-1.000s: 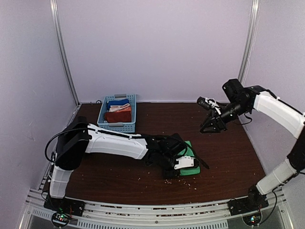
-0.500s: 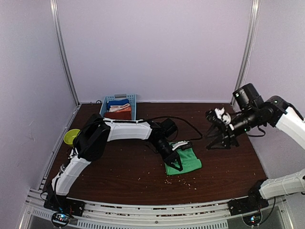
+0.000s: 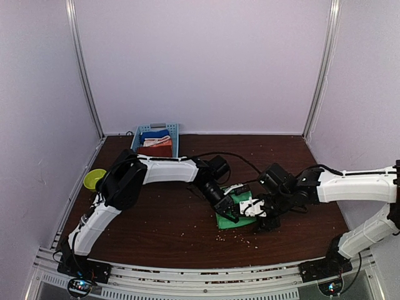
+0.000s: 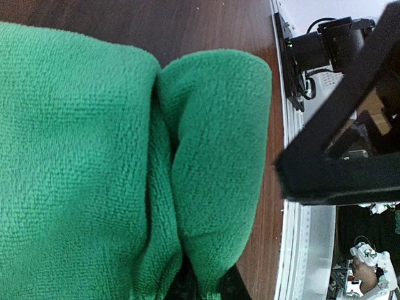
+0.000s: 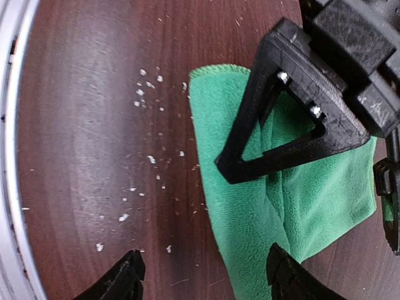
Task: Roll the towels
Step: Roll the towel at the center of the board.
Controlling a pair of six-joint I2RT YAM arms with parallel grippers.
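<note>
The green towel point(image 3: 245, 215) lies partly folded on the dark wooden table, right of centre. My left gripper point(image 3: 229, 210) is down on its left part, shut on a raised fold of the green towel point(image 4: 206, 156) that bunches between its dark fingertips point(image 4: 181, 289). My right gripper point(image 3: 253, 214) hovers low at the towel's right side. In the right wrist view it point(image 5: 206, 278) stands open, straddling the near edge of the green towel point(image 5: 250, 206), holding nothing. The rust towel point(image 3: 156, 150) lies in the blue basket point(image 3: 164, 127) at the back left.
A blue cloth point(image 3: 154, 134) and a striped cloth share the basket. A yellow-green bowl point(image 3: 94, 179) sits at the table's left edge. White crumbs point(image 5: 147, 94) lie scattered near the towel. The left gripper's black finger frame point(image 5: 287, 125) sits just ahead of my right jaws.
The right arm has swung down from the back right to the green towel, and its jaws have opened wider. The left arm re-posed a second ago and now stays on the towel.
</note>
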